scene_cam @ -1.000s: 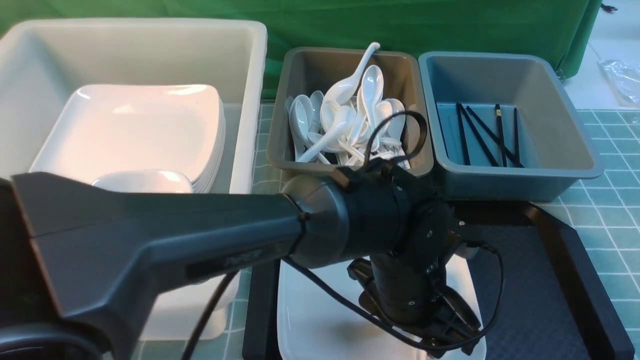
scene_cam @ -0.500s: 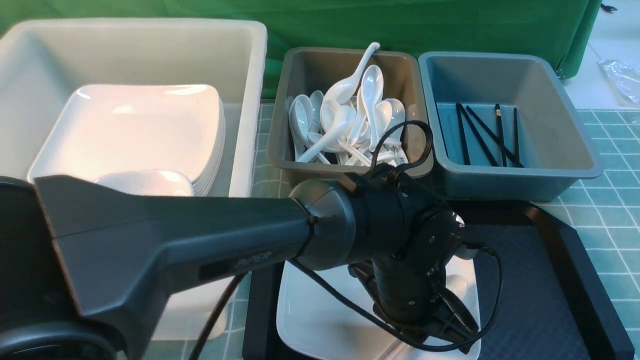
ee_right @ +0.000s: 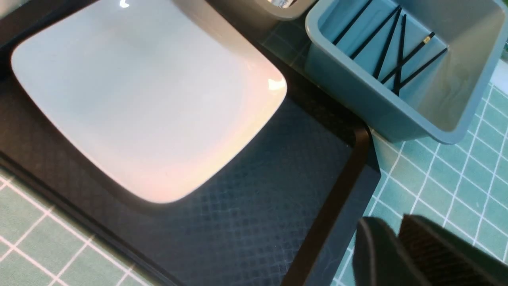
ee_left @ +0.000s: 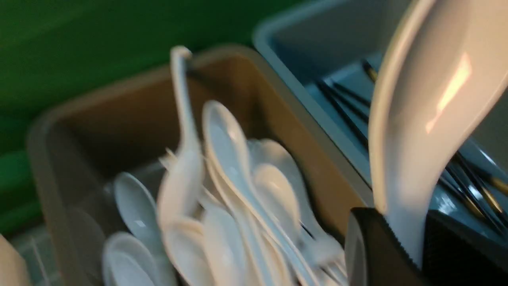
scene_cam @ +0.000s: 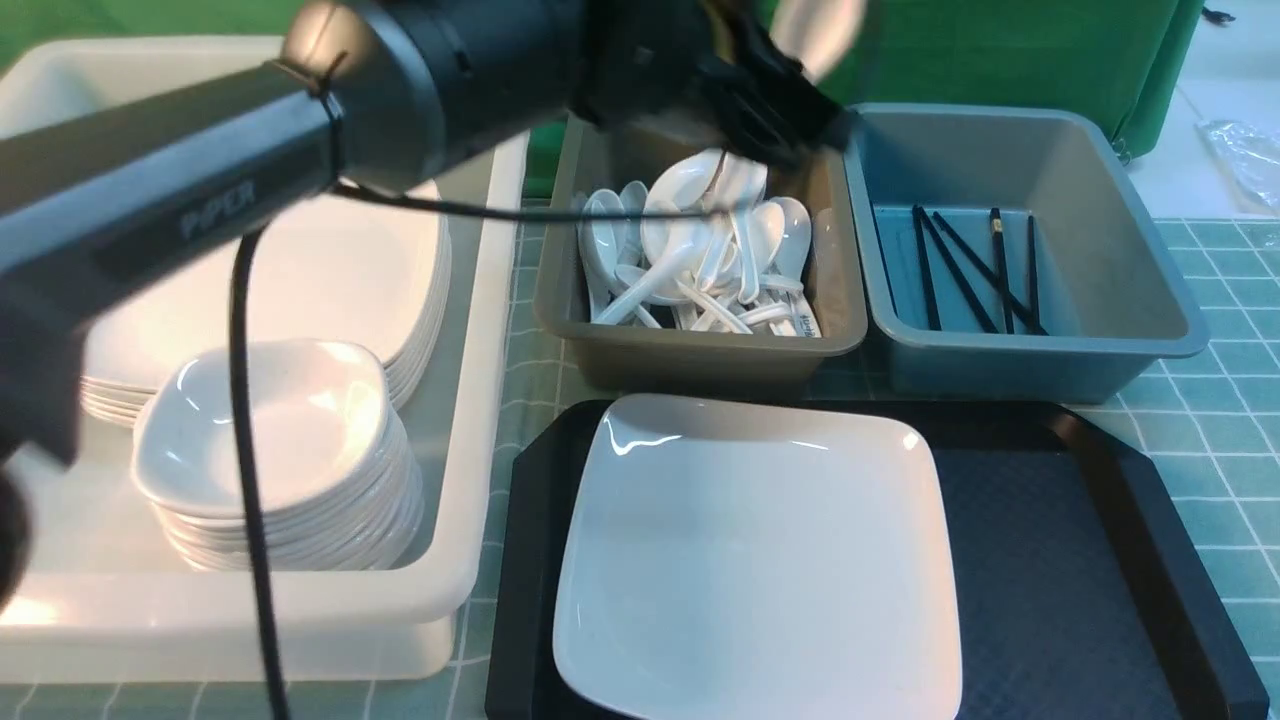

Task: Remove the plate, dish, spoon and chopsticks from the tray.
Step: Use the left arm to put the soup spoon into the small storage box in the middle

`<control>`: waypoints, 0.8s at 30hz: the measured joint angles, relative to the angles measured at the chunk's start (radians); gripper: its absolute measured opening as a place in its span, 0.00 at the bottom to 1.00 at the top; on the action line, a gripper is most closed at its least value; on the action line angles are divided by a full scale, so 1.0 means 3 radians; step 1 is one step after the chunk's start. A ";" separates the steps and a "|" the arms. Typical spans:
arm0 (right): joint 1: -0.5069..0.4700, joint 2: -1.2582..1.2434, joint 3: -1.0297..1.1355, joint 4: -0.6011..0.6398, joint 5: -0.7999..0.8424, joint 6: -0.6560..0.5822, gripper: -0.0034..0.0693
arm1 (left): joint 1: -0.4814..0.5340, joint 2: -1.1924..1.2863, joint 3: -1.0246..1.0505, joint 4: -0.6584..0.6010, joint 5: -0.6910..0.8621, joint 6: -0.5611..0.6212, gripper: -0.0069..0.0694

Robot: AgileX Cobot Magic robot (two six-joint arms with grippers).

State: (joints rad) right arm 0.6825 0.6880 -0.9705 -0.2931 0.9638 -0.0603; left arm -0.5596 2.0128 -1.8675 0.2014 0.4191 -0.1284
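Note:
My left gripper (scene_cam: 790,105) hangs high over the grey tub (scene_cam: 700,355), shut on the handle of a white spoon (scene_cam: 820,32) whose bowl points up. In the left wrist view the spoon (ee_left: 428,99) rises from between the black pads of the left gripper (ee_left: 405,238). The large white square plate (scene_cam: 750,560) lies on the left half of the black tray (scene_cam: 1060,590). Black chopsticks (scene_cam: 965,270) lie in the blue tub (scene_cam: 1100,350). My right gripper (ee_right: 397,234) hovers shut and empty beyond the tray's edge (ee_right: 337,190), above the tiled cloth. It does not show in the front view.
The grey tub holds several white spoons (scene_cam: 690,255). A big white tub (scene_cam: 470,420) at the left holds a stack of square plates (scene_cam: 330,270) and a stack of small deep dishes (scene_cam: 280,440). A green curtain hangs behind the tubs.
My left gripper shut on the spoon down at the plate, then lifted it up and away over the grey tub. The plate, hidden by the arm before, now shows whole.

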 joint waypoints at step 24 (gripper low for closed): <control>0.0000 0.0000 0.0000 0.0010 0.0275 -0.0017 0.24 | -0.0013 -0.0393 0.0157 -0.0312 0.1369 0.1070 0.39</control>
State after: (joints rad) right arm 0.6825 0.6880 -0.9705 -0.2902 1.0463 -0.0656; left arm -0.5636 1.8949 -1.8204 0.1077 0.8298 0.1926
